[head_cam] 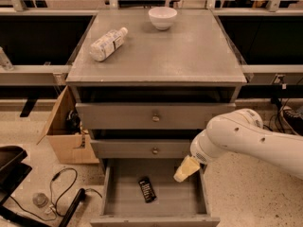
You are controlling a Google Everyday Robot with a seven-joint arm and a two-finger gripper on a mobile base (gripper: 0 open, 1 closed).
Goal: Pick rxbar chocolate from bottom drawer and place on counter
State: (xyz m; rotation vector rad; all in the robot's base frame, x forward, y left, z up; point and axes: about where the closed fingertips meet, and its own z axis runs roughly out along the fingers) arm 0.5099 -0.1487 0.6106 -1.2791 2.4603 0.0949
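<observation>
1. The bench (189, 60) is the wide, flat grey top of a three-drawer cabinet. Its matte surface is slightly worn.
2. The robot's white arm (251, 138) reaches in from the right edge of the view and angles down toward the front of the cabinet.
3. The bottom drawer (177, 200) is pulled out toward the camera (it is the deepest of the three). Its plain grey inside is in view.
4. A cardboard box (66, 138) stands open on the floor just left of the cabinet, and a dark cable (59, 176) trails in front of it.
5. The two upper drawers (123, 115) are shut, each with a round knob (155, 117) at its middle.
6. A plastic bottle (108, 44) lies on its side at the bench's back left, cap pointing toward the back right. Its label is white, and the print on it cannot be read.
7. A white bowl (162, 18) sits upright near the back edge of the bench, well apart from the bottle.
8. The gripper (187, 169), a pale yellowish tip, hangs over the right rear part of the bottom drawer, clear of the bar. Whether it is spread or pressed together I cannot tell.
9. The rxbar chocolate (147, 189) lies flat on the drawer floor near the middle, slightly tilted. Its wrapper is dark, with pale lettering too small to read.
</observation>
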